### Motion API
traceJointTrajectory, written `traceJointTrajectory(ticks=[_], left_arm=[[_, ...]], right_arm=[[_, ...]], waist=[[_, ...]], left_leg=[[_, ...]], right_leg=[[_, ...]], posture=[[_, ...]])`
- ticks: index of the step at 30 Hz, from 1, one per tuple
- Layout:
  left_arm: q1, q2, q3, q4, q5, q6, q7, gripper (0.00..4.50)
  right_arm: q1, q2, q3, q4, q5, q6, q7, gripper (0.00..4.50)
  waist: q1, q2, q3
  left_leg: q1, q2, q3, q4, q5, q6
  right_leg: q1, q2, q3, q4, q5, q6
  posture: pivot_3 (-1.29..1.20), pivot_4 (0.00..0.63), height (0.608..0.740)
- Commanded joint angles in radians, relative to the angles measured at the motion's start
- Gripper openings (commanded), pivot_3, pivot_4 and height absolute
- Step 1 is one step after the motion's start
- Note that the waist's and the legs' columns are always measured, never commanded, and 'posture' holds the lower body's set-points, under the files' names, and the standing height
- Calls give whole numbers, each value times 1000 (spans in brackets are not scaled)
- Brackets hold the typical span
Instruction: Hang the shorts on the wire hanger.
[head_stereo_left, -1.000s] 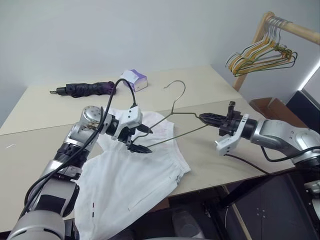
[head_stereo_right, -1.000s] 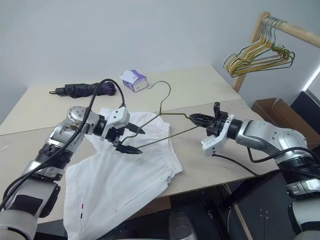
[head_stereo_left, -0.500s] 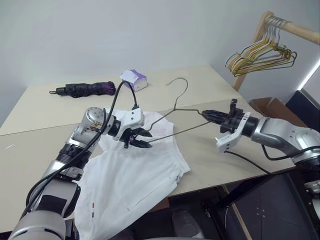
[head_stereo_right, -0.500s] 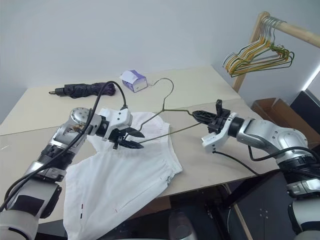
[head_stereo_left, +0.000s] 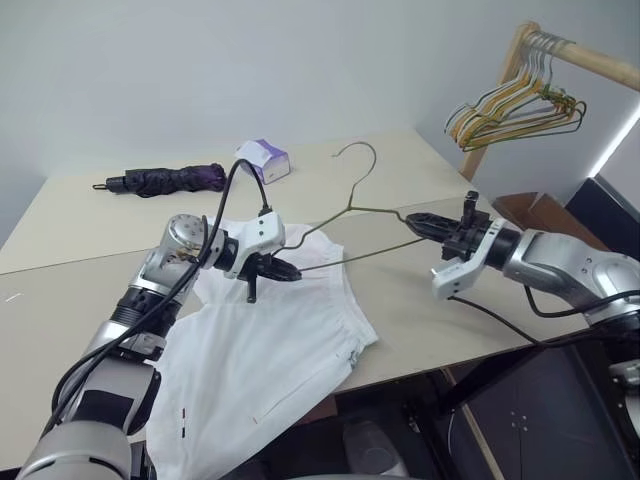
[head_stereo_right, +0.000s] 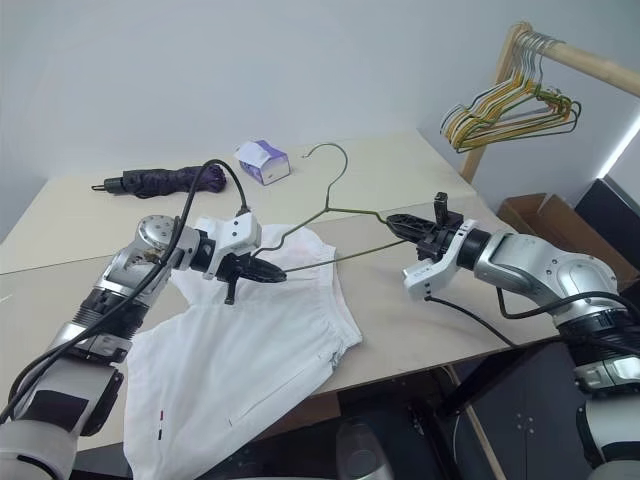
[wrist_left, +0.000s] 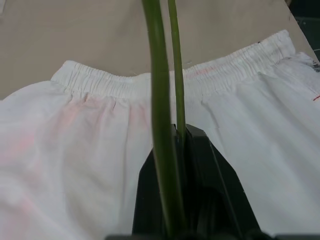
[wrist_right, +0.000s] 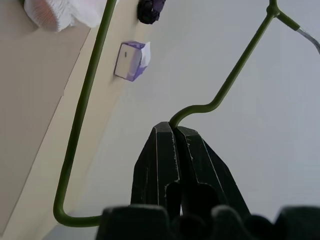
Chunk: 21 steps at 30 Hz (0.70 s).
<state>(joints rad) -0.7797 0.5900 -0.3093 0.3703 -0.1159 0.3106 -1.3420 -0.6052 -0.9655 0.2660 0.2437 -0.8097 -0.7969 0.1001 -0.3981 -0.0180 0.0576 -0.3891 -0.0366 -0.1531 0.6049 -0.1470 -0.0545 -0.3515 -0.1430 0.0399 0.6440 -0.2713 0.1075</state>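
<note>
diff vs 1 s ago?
The left hand went from wide open to shut on the wire hanger, clamping its near corner above the shorts. The right hand kept its pinch on the hanger's other end. Shorts, tissue box and umbrella lie as before.

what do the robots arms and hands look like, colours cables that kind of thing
Both arms are built of rounded silver-grey metal segments with black joints. Each ends in a white wrist block carrying two black, tapered fingers: the left hand and the right hand. A thick black cable loops up over the left arm and runs back along it; a thinner black cable trails from under the right wrist. No markings are readable.
</note>
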Motion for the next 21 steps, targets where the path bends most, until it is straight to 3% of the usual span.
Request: traceJointTrajectory(ticks=[1, 6, 11, 14, 21], left_arm=[[-33, 15, 30, -10, -3, -14, -7, 0], [-3, 74, 13, -7, 82, -166, 29, 0], [28, 112, 7, -12, 148, -311, 69, 0], [42, 119, 13, -11, 165, -383, 74, 0], [44, 99, 30, -41, 141, -412, 76, 0]], right_arm=[[22, -17, -46, -46, 170, -34, 66, 1164], [120, -23, -36, -135, 519, 30, 293, 2852], [232, -89, -57, -381, 1038, 446, 651, 4460], [218, -147, -84, -480, 1231, 748, 786, 4460], [69, -162, -5, -505, 1145, 1102, 953, 4460]], waist=[[-1, 0, 0], [-5, 0, 0], [3, 0, 0], [9, 0, 0], [35, 0, 0]], left_leg=[[0, 0, 0, 0, 0, 0], [0, 0, 0, 0, 0, 0], [0, 0, 0, 1, 0, 0], [0, 0, 0, 1, 0, 0], [-1, 0, -1, 0, -1, 0]], right_leg=[[0, 0, 0, 0, 0, 0], [0, 0, 0, 0, 0, 0], [2, 0, 0, 0, 0, 1], [1, 0, 0, 0, 0, 1], [-2, -1, -1, 0, 0, 1]], posture=[[-329, 0, 740], [-320, 0, 740], [-305, 0, 740], [-300, 0, 740], [-291, 0, 740]])
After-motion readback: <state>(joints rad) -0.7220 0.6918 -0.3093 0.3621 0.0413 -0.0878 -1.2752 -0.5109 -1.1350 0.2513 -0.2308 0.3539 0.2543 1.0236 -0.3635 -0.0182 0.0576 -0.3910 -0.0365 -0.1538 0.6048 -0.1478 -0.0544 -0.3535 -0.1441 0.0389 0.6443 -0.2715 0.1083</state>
